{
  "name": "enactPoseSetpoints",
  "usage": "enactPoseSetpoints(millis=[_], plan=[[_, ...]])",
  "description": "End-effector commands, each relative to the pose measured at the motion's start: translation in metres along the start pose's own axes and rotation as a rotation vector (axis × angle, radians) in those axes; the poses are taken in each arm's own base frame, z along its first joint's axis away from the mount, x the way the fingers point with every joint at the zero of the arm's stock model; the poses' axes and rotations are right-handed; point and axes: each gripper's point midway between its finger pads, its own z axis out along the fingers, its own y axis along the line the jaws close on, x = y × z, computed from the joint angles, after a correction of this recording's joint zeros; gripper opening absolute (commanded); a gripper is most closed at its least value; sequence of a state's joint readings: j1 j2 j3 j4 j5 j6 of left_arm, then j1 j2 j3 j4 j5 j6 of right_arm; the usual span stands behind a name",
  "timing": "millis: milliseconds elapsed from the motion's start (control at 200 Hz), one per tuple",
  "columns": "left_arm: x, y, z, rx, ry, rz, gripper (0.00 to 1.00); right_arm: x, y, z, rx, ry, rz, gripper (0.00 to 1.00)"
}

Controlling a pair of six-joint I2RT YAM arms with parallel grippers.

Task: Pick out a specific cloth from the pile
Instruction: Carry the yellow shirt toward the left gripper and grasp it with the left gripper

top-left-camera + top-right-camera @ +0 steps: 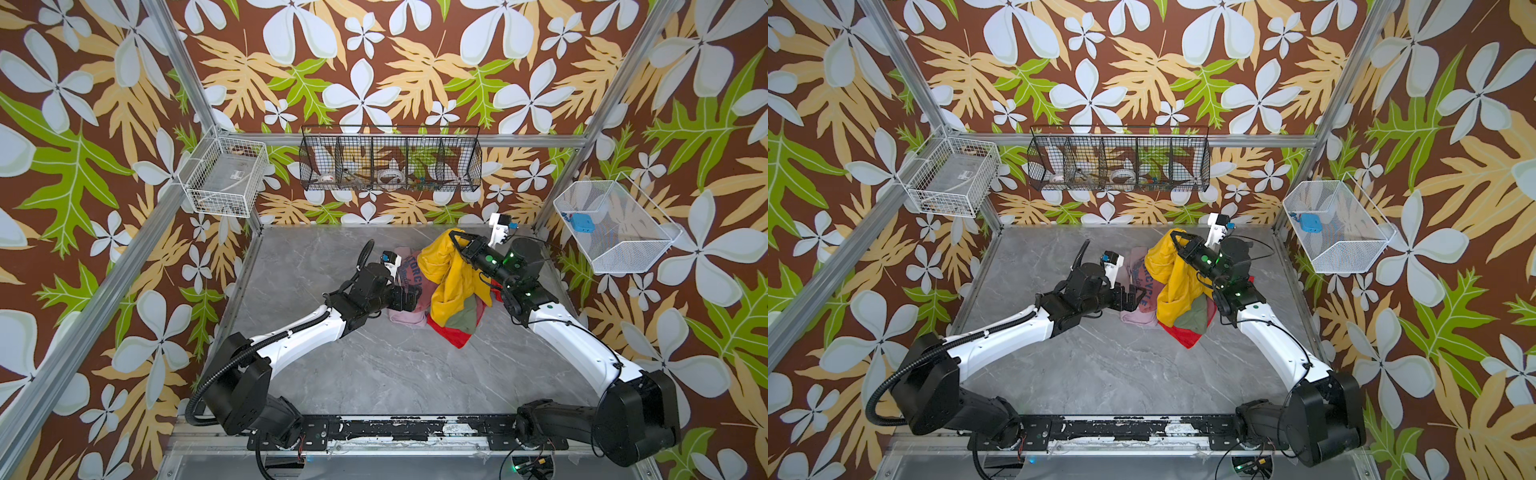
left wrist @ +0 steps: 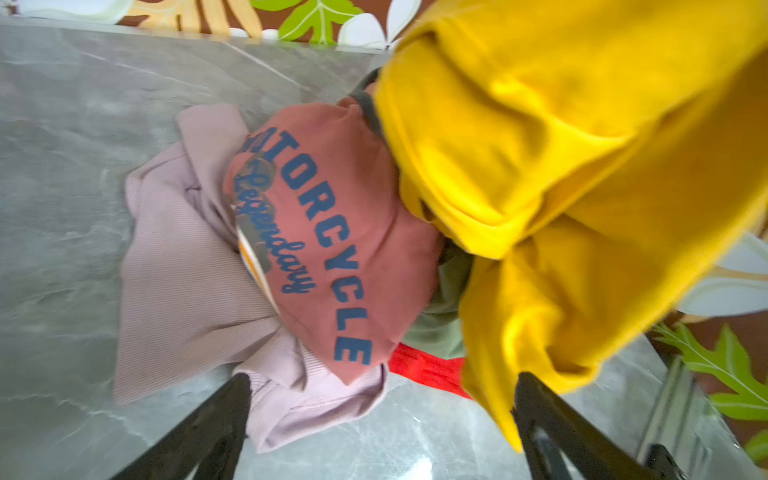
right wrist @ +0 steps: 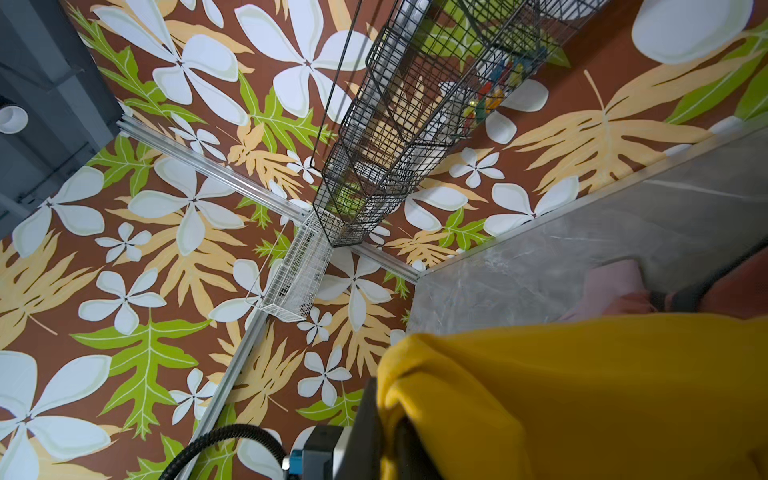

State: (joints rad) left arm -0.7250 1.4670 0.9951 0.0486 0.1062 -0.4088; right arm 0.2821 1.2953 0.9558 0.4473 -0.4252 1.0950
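- Grey marble-patterned tabletop: carries the pile toward its rear right. Floral-printed walls enclose it on three sides.
- Black wire basket: long and divided into compartments, hung on the rear wall above the tabletop. Its contents are too small to identify.
- Mustard-yellow cloth: plain and unprinted. Its upper end is raised above the heap in the right claw. The remainder hangs down and drapes over the right side of the pile, with the lower folds resting on the garments beneath.
- Pile: a heap of mixed garments, partly covered by the yellow cloth.
- Salmon-pink shirt: blue lettering reads "MOTORCYCLE" and "Legendary". It lies on the left of the pile, touching the yellow cloth.
- Pale lilac cloth: ribbed fabric, spread beneath and to the left of the pink shirt, directly on the tabletop.
- Bright red cloth: protrudes at the front edge of the pile, under the olive-green cloth.
- Right claw: closed, gripping the top of the yellow cloth. In the right wrist view the fabric folds over the fingers.
- Left claw: spread wide and empty, raised well above the table by the pink shirt and over the lilac cloth.
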Motion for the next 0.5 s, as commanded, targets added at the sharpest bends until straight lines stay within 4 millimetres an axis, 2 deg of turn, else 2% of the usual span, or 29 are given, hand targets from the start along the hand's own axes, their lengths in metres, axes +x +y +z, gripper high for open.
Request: enactPoseSetpoints(millis=[0, 145, 250, 340, 405, 495], plan=[[0.002, -0.035, -0.002, 0.156, 0.018, 0.055, 0.99, -0.015, 0.009, 0.000, -0.026, -0.079, -0.015, 0.00], [0.005, -0.066, 0.005, 0.276, 0.034, 0.053, 0.98, -0.015, 0.002, 0.000, -0.008, -0.098, 0.018, 0.00], [0.009, -0.080, 0.017, 0.292, 0.054, 0.085, 0.98, -0.015, 0.003, -0.003, -0.003, -0.106, 0.020, 0.00], [0.004, -0.092, 0.029, 0.310, 0.054, 0.099, 0.98, -0.017, 0.005, -0.005, 0.000, -0.117, 0.021, 0.00], [0.006, -0.092, 0.042, 0.289, 0.081, 0.097, 0.97, -0.019, 0.007, -0.006, -0.004, -0.125, 0.022, 0.00], [0.016, -0.075, 0.064, 0.193, 0.134, 0.072, 0.95, -0.022, 0.012, -0.008, -0.013, -0.133, 0.019, 0.00]])
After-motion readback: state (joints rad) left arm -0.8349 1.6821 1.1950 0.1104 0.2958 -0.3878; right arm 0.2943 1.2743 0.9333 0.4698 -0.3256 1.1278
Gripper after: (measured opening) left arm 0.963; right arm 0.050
